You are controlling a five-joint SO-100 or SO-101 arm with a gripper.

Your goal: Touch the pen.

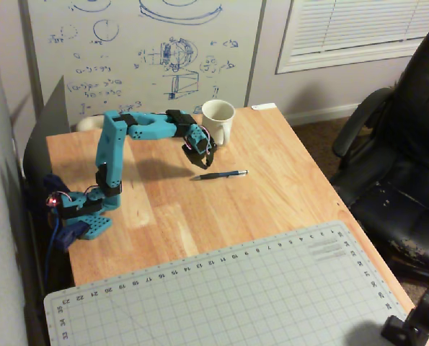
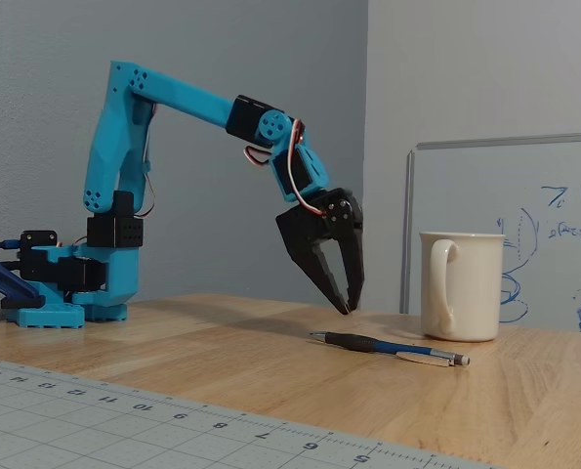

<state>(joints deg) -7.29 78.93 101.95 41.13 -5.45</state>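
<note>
**Blue arm poised over a pen on a wooden table**

A light wooden table (image 1: 286, 194) is shown from above and from the side. On it, a bright blue robot arm (image 2: 124, 127) is mounted near the left edge in the overhead view, with its base (image 1: 84, 216) at the table's near-left part. The arm is bent forward and down, so that its black gripper (image 2: 347, 305) is pointed at the tabletop.

The 2 jaws are seen in the fixed view to be slightly spread higher up and drawn nearly together at the tips (nothing is held between them). The tips are suspended just above the wood.

The pen (image 1: 220, 174), thin and dark with a silvery end, is laid flat on the table, roughly crosswise in the overhead view. Its dark end is placed just below the gripper tips in the fixed view (image 2: 388, 348); no contact between gripper and pen is seen.

A white mug (image 2: 463, 285) is stood upright just behind the pen, its handle turned toward the fixed camera. A grey cutting mat (image 1: 221, 295) with a printed grid is spread over the near part of the table. A whiteboard (image 1: 142, 50) with blue sketches is propped against the wall behind.
</note>
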